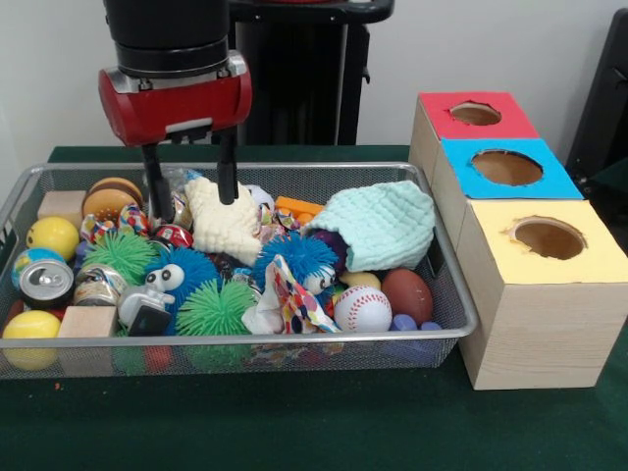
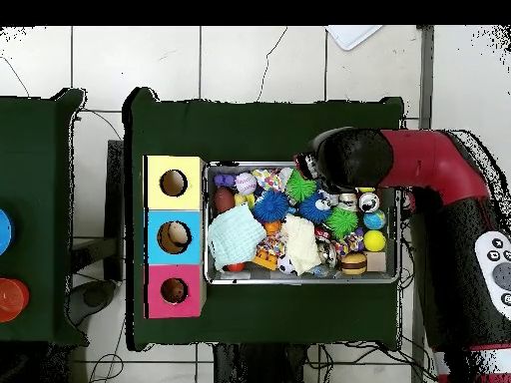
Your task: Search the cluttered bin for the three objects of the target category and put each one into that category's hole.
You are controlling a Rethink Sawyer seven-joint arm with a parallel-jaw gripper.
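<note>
Green tablecloth, white wall (tiled floor)

A plain pale wall stands behind the dark green tabletop, and from above the floor is of white tiles with thin cables across them, beside a second green table.

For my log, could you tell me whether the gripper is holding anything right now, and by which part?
Nothing is held. The gripper is open, its fingers above the clutter in the bin, not closed on anything.
</note>
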